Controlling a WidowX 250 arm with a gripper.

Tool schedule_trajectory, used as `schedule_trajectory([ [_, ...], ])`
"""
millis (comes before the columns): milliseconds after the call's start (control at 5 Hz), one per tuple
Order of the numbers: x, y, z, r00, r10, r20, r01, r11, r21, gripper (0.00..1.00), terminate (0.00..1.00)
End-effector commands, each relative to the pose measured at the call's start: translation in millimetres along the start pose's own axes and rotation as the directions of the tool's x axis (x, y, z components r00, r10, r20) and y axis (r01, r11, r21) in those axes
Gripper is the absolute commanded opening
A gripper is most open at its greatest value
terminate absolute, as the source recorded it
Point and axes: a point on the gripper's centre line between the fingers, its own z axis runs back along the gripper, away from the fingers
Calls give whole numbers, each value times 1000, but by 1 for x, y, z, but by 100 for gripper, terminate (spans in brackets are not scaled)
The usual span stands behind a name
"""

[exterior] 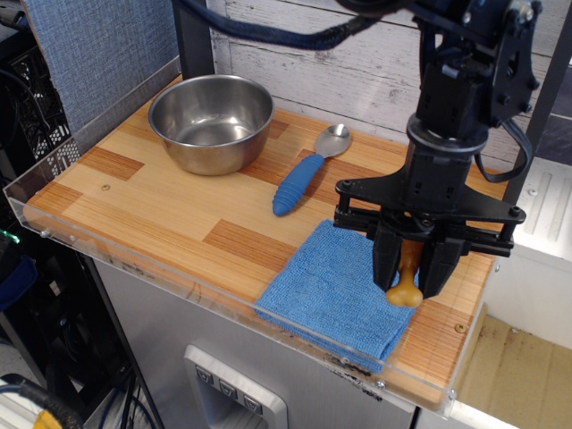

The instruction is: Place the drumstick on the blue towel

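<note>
Gripper [411,273] pointed straight down over the right part of the blue towel [335,290], fingers [386,259] clamped on the drumstick [406,277]. Drumstick hung upright between the two black fingers, narrow stem up inside the grip, rounded golden-brown end poking out below the fingertips. That lower end sat at or just above the towel's right edge; could not tell whether it touched the cloth. Left finger and right finger were pressed close on either side of it, gap narrow and filled by the toy.

Above the fingers ran a black crossbar, then the black wrist and arm body rising to the top right of the view, with dark cables looping off to the upper left.

Blue towel lay flat as a folded square, roughly square to the table edges, at the front right of the wooden tabletop [161,214], one side near the front lip. Its far right corner was hidden behind the gripper.

Spoon [304,174] with ribbed blue handle and metal bowl lay just behind the towel, apart from it, handle end pointing toward the towel, bowl end toward the back wall. Steel bowl [211,122] stood at the back left of the tabletop, well apart from the towel and gripper, upright, nothing visible inside. Clear plastic rim [54,174] ran along the table's left and front edges. Whitewashed plank wall [357,54] stood behind.
</note>
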Motion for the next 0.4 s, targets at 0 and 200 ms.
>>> schedule_trajectory([
  [0,10,-7,-12,1000,3,21,-4,997,71,0,0],
  [200,13,-7,-25,1000,-12,19,10,992,126,0,0],
])
